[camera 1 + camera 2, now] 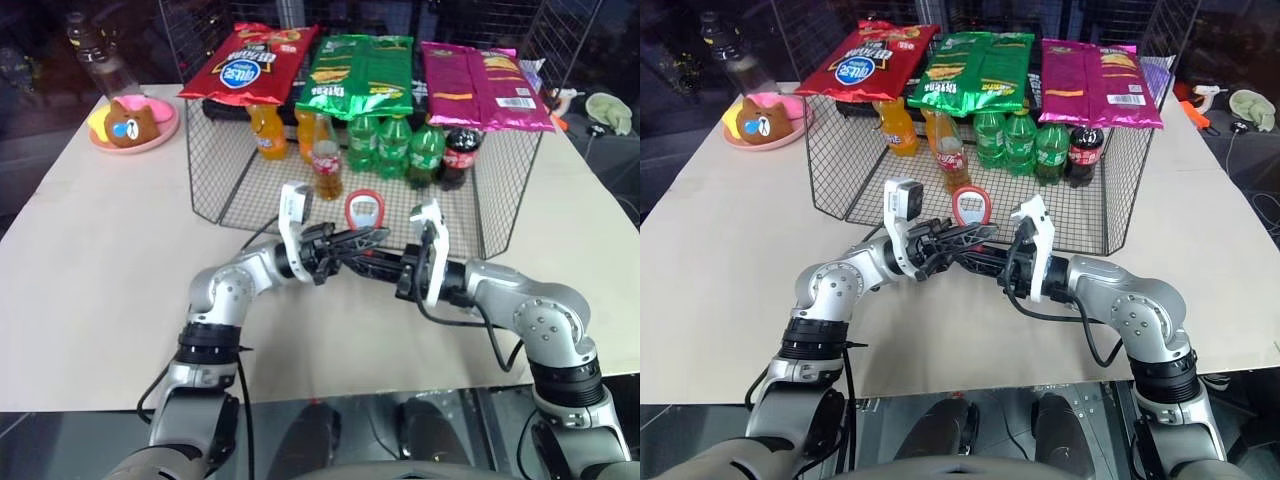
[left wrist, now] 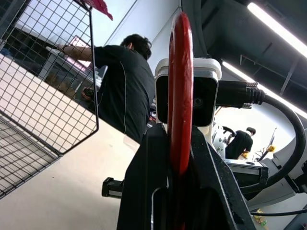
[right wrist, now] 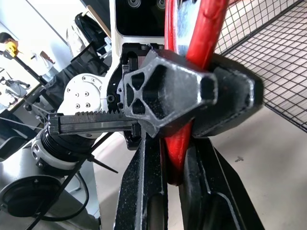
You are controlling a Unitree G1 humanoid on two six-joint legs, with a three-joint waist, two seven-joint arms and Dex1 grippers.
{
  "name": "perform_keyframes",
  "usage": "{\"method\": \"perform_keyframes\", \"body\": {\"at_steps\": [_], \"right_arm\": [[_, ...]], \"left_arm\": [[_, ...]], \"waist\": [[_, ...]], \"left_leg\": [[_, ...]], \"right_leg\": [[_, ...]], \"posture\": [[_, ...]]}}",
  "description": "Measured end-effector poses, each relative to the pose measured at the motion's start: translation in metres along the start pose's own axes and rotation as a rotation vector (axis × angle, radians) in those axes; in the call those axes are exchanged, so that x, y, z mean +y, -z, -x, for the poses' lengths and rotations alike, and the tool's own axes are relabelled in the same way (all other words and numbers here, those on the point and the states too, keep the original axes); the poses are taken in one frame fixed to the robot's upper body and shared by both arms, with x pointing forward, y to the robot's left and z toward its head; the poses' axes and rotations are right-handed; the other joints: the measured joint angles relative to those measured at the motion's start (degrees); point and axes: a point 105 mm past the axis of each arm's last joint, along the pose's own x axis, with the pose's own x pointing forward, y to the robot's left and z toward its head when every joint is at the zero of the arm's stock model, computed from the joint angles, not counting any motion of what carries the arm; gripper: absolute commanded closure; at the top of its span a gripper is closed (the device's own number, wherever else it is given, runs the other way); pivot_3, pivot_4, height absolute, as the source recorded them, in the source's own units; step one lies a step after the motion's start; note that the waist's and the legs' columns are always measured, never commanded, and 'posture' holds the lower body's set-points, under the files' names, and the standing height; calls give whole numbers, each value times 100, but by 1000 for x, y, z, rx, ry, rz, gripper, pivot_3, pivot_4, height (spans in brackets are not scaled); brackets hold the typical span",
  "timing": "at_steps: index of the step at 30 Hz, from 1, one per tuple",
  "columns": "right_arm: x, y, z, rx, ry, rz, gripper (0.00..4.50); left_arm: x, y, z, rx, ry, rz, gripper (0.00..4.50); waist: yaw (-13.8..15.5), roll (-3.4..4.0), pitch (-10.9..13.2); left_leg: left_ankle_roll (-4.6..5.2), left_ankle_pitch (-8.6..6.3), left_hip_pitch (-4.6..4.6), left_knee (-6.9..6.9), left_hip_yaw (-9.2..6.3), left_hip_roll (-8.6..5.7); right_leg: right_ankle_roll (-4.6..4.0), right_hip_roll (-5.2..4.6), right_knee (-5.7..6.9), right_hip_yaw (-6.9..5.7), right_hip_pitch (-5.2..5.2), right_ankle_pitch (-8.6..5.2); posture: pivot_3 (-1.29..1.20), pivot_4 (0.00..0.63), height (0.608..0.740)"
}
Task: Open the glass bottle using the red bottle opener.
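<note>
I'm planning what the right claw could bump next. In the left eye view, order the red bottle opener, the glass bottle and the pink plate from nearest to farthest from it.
1. Red bottle opener: clamped in the right claw, its loop standing up.
2. Glass bottle: just beyond, inside the wire basket.
3. Pink plate: far-left table corner, outside the basket.

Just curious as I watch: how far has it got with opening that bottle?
Done: the flat red bottle opener is picked up, gripped by the right fingers as the left fingers open. Left: the small amber glass bottle stands untouched in the wire basket.
</note>
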Motion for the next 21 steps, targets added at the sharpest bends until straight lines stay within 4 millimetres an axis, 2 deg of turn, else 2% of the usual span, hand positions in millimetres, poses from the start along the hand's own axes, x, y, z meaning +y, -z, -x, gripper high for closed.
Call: {"method": "perform_keyframes", "body": {"at_steps": [1, 3, 7, 14, 17, 19, 21], "right_arm": [[0, 0, 0, 0, 1, 0, 4500], [-3, 1, 0, 7, 23, 5, 4500], [-5, 1, 0, 12, 38, 9, 4500], [-10, 3, 7, 17, 67, 7, 4500], [-18, 3, 18, 9, 113, 1, 4500], [-27, 5, 34, 7, 176, -11, 4500], [-31, 8, 43, 10, 206, -15, 4500]], "left_arm": [[0, 0, 0, -1, 0, 0, 3694], [2, 0, -1, -7, -15, -4, 3165], [6, -3, -2, -31, -46, -29, 1435], [5, -5, 6, -10, -59, -40, 1435], [7, -9, 12, -18, -84, -62, 1435], [11, -17, 22, -40, -133, -99, 1435], [13, -21, 26, -51, -157, -134, 1435]], "waist": [[1, 0, 0], [3, 0, 0], [6, 0, 0], [4, 0, 0], [19, 0, 0], [22, 0, 0], [21, 0, 0]], "left_leg": [[0, 0, 0, 0, 0, 0], [0, 0, 0, 0, 0, 0], [0, 0, 0, -1, 0, 0], [0, 0, 0, -2, 0, 0], [0, 0, -1, -2, -1, 0], [0, 0, -1, -2, -1, 0], [0, 0, -2, -4, -1, 0]], "right_leg": [[0, 0, 0, 0, 0, 0], [0, 0, 0, 0, 0, 0], [0, -1, -1, 0, 0, 0], [0, 0, -2, 0, 0, 0], [0, -1, -4, -2, 1, 0], [0, -1, -5, -2, 1, 0], [0, -1, -6, -2, 0, 0]], "posture": [[0, 150, 740], [0, 150, 740], [0, 150, 740], [0, 150, 740], [0, 150, 740], [0, 150, 740], [0, 150, 740]]}}
